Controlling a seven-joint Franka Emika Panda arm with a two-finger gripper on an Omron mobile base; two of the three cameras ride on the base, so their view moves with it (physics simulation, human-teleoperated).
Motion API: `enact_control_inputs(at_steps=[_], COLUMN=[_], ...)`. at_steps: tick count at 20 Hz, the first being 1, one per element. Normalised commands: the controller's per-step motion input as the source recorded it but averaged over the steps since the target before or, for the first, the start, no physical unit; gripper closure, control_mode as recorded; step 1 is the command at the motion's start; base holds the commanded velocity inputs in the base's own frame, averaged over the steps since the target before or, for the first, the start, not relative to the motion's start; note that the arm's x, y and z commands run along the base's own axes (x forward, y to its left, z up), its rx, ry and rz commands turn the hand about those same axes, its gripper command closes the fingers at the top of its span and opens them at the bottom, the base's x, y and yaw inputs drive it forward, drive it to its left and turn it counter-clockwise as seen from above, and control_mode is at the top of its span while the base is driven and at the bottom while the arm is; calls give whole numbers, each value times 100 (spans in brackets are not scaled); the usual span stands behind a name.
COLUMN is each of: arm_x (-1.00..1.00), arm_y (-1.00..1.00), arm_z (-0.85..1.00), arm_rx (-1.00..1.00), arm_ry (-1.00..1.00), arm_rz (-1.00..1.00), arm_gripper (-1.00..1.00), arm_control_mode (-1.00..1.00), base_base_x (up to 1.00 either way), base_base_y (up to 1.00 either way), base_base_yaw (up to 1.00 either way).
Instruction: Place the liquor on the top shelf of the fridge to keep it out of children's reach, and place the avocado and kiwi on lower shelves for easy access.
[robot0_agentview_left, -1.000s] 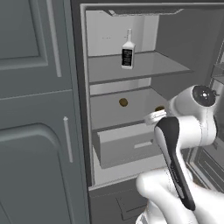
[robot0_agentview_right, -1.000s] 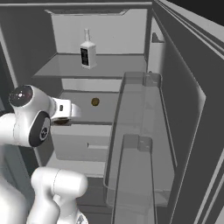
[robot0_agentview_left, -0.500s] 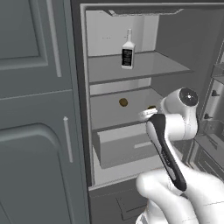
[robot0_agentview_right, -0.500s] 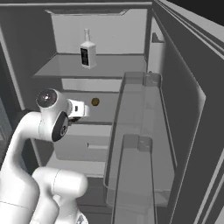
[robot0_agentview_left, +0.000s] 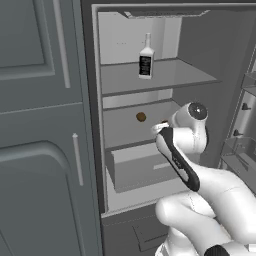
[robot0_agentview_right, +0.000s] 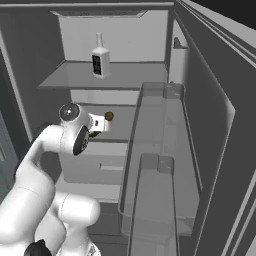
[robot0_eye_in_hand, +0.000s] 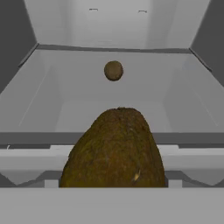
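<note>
From the left, the bottle (robot0_agentview_left: 145, 56) with its black label, lettering too small to read, stands on the fridge's (robot0_agentview_left: 200, 90) top shelf (robot0_agentview_left: 170, 75), and a kiwi (robot0_agentview_left: 141, 117) lies on the shelf below. From the right, the tool (robot0_agentview_right: 104, 123) reaches toward that lower shelf (robot0_agentview_right: 120, 131). Through the hand camera, an avocado (robot0_eye_in_hand: 114, 151) sits clasped in the tool, the kiwi well beyond it.

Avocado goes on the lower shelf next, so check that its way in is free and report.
Nothing visible blocks it. The avocado is in the gripper at the lower shelf's front edge; the kiwi sits farther back.
</note>
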Motion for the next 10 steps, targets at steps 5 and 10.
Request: enact_control_inputs(at_steps=[5, 10], arm_x=[61, 58], arm_y=[0, -4], arm_z=[-1, -12], arm_rx=[0, 3], arm_ry=[17, 9], arm_rz=[0, 0], arm_gripper=[100, 100], arm_control_mode=[-100, -100], base_base_x=[0, 0], base_base_y=[0, 0], base_base_yaw=[0, 0])
